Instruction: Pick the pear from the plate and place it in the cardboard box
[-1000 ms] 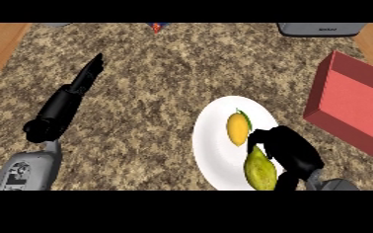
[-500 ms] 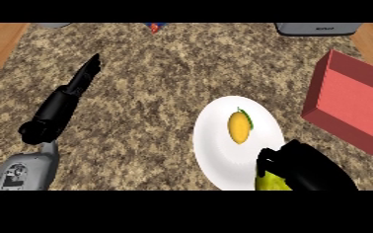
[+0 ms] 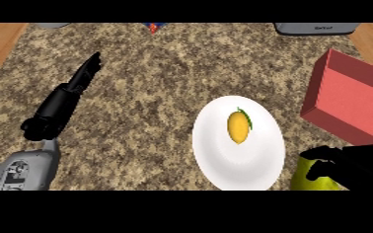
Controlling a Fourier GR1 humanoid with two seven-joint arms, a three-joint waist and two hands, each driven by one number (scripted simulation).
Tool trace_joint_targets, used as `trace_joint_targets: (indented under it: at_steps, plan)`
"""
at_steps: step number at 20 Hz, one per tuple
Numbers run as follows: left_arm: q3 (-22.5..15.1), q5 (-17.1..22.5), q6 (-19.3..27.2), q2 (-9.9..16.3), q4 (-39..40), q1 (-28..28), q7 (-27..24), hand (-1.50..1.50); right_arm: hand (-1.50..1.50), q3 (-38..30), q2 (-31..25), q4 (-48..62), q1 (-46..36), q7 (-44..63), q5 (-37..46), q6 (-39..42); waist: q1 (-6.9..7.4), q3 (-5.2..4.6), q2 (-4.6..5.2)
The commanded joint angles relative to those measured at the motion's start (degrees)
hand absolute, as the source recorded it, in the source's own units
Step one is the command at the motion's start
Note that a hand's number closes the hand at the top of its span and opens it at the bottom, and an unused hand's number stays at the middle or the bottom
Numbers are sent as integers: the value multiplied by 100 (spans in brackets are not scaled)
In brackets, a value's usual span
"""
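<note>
Single head view, looking steeply down at the counter

There is one camera only, set at head height above the near edge and facing down and away, so the speckled counter [image 3: 167, 79] fills the picture from near to far; the left hand [image 3: 76, 81] comes in from the near left and the right hand [image 3: 342, 163] from the near right corner, both cut by the lower edge. The white plate [image 3: 226, 163] lies close under the camera, right of centre, the red box [image 3: 350, 98] is cut off at the right edge, and a grey object [image 3: 315, 28] marks the far edge. No second view shares any of this
</note>
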Motion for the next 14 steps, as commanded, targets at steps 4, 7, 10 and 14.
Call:
trace_joint_targets:
  at_steps: [4,7,10,14]
  plan:
    - [-24,79,-139,23,-181,21,42,0,150,-1974,289,327,-525,1109,-1591,224,87,3,10]
    - [28,50,-73,-6,-123,51,69,0,150,-2439,136,922,-1102,1479,-2025,486,147,3,22]
    - [43,87,-175,-2,248,-280,-11,0,150,-2884,-137,1868,-1822,1444,-2287,529,155,2,44]
    - [70,183,-337,77,-92,-121,144,0,150,-3099,-613,3260,-2231,682,-1978,564,225,8,40]
